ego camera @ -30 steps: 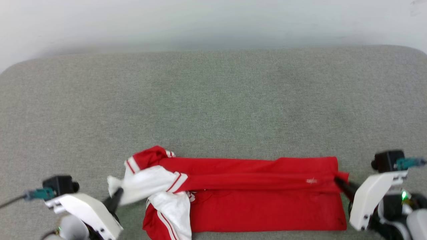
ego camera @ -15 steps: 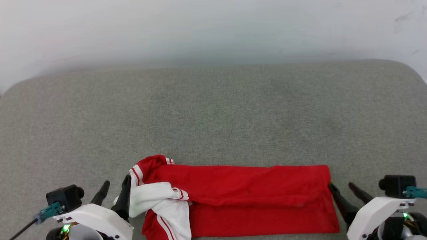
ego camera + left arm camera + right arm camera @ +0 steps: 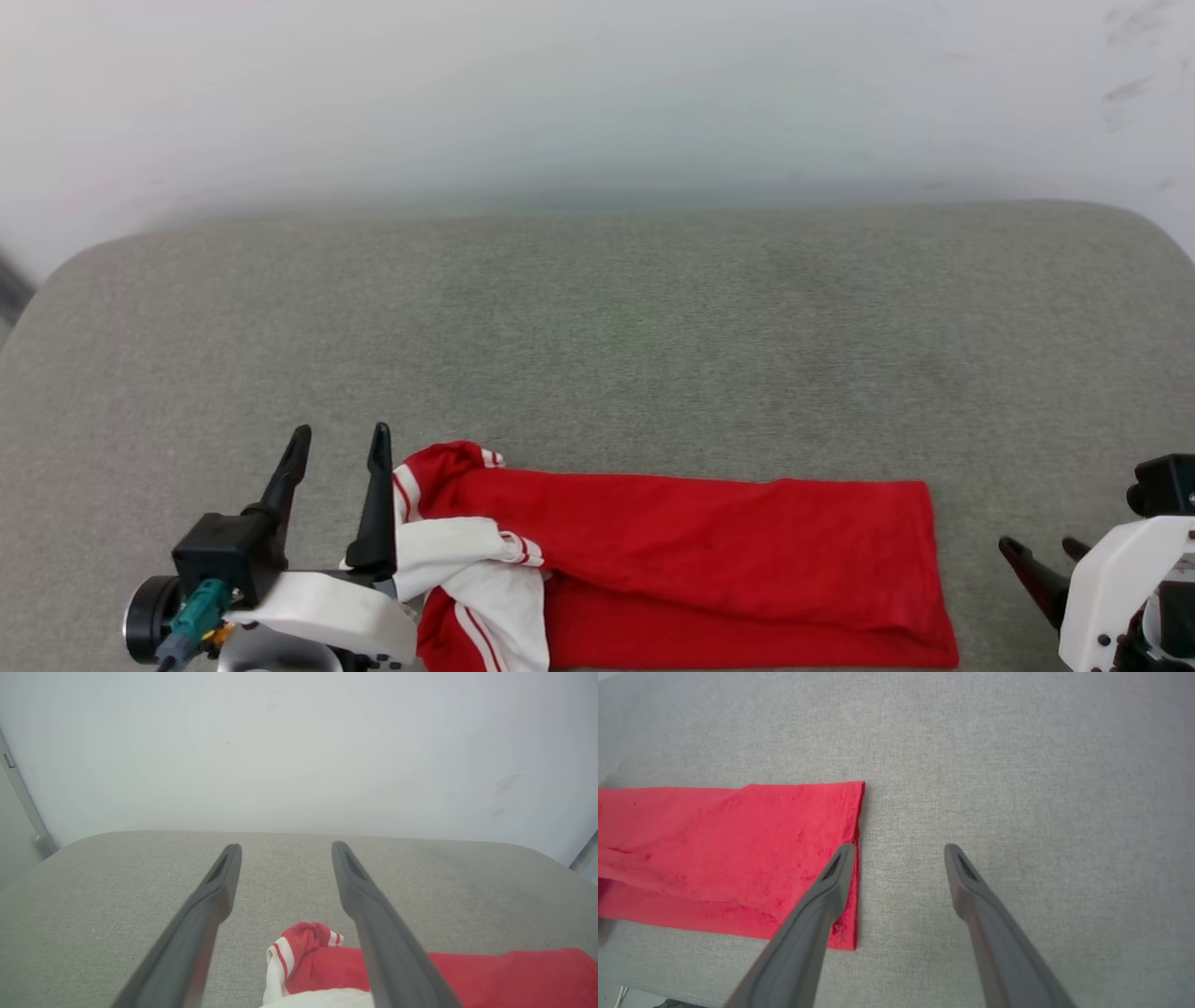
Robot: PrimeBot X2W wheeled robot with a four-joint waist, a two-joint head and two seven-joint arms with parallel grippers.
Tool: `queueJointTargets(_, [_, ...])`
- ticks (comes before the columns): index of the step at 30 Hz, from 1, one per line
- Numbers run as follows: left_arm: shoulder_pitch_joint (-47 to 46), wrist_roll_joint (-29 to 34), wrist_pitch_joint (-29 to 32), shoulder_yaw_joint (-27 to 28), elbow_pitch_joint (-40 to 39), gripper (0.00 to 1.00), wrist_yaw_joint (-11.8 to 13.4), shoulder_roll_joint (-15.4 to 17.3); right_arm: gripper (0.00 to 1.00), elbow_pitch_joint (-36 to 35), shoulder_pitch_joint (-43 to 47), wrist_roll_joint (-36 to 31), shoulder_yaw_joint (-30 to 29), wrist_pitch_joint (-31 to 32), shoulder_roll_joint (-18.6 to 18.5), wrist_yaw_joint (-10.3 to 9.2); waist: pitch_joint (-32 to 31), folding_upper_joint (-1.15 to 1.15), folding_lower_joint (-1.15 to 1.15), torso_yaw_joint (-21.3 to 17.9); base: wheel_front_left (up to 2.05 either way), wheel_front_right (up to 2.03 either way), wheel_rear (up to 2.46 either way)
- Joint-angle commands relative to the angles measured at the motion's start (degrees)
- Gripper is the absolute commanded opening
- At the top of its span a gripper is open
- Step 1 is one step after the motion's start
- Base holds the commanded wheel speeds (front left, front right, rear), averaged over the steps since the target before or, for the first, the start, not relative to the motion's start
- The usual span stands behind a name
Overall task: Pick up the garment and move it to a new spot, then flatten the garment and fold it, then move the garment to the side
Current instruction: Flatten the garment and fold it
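Note:
The garment (image 3: 709, 551) is a red shirt lying in a long folded band near the front edge of the grey padded surface (image 3: 597, 317). Its white sleeves with red-white trim are bunched at the left end (image 3: 476, 569). My left gripper (image 3: 339, 437) stands open just left of that bunch, fingers pointing away, nothing between them. In the left wrist view the left gripper (image 3: 286, 846) hovers above the striped sleeve end (image 3: 303, 947). My right gripper (image 3: 1039, 544) is open, a little right of the red hem. The right wrist view shows the right gripper (image 3: 900, 847) beside the hem edge (image 3: 852, 826), empty.
A white wall (image 3: 597, 93) rises behind the surface's far edge. Bare grey padding (image 3: 1017, 788) stretches behind and to both sides of the garment. The surface's corners (image 3: 56, 280) are rounded.
Both grippers have opened and let go of the garment's ends, which now lie flat. The left gripper has swung upright beside the sleeves; the right has drawn back to the right. The head camera tilted up.

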Motion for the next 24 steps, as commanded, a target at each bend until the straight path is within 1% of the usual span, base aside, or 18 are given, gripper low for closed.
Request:
queueJointTargets(1, [0.4, 1.0, -0.4, -0.6, -0.8, 1.0, 0.5, -0.2, 1.0, 1.0, -0.9, 0.0, 0.2, 1.6, -0.5, -0.01, 0.6, 0.0, 0.01, 1.2, 0.0, 0.0, 0.0])
queueJointTargets(4, [-0.4, 2.9, -0.4, -2.0, -2.2, 1.0, 1.1, -0.6, 1.0, 3.4, -1.6, 0.9, 1.0, 4.3, -0.4, -0.01, 1.9, 0.0, 0.01, 3.1, 0.0, 0.0, 0.0])
queueJointTargets(8, [-2.1, 4.2, -0.3, -3.2, -3.0, 1.0, 0.9, -1.5, 1.0, 7.5, -3.0, 2.2, 2.6, 5.5, 0.6, -0.01, 4.0, 0.0, 0.01, 5.3, 0.0, 0.0, 0.0])
queueJointTargets(12, [-3.3, 4.8, -0.4, -3.7, -2.7, 1.0, 0.5, -2.1, 1.0, 12.9, -4.8, 3.7, 4.8, 4.7, 1.3, -0.01, 5.4, 0.0, 0.01, 6.4, 0.0, 0.0, 0.0])
queueJointTargets(16, [-3.9, 4.8, -0.5, -3.9, -2.2, 1.0, 0.2, -2.5, 1.0, 19.2, -5.3, 6.0, 8.2, 5.7, 2.0, 0.0, 5.8, 0.0, 0.01, 6.7, 0.0, 0.0, 0.0])
queueJointTargets(17, [-3.8, 4.8, -0.4, -3.8, -2.1, 1.0, 0.2, -2.5, 0.65, 20.1, -5.4, 6.7, 9.2, 5.9, 2.1, 0.0, 5.8, 0.0, 0.01, 6.7, 0.0, 0.0, 0.0])
queueJointTargets(18, [-3.8, 4.8, -0.4, -3.7, -2.0, 1.0, 0.2, -2.4, 0.11, 20.7, -5.6, 7.3, 10.1, 6.0, 2.2, 0.01, 5.7, 0.0, 0.01, 6.6, 0.0, 0.0, 0.0])
queueJointTargets(19, [-3.6, 4.7, -0.4, -3.6, -1.9, 1.0, 0.2, -2.4, 0.0, 21.1, -5.8, 7.9, 10.7, 6.2, 1.9, 0.02, 5.6, 0.0, 0.01, 6.5, 0.0, 0.0, 0.0])
queueJointTargets(21, [-3.2, 4.5, -0.4, -3.3, -1.7, 1.0, 0.4, -2.1, 0.0, 20.3, -6.9, 8.9, 11.6, 5.0, 1.2, 0.07, 5.2, 0.0, 0.01, 6.0, 0.0, 0.0, 0.0])
queueJointTargets(24, [-2.5, 4.2, -0.5, -2.8, -1.7, 1.0, 0.7, -1.7, 0.0, 18.3, -8.9, 9.5, 12.1, 3.2, -1.4, 0.06, 4.4, 0.0, 0.01, 5.0, 0.0, 0.0, 0.0])
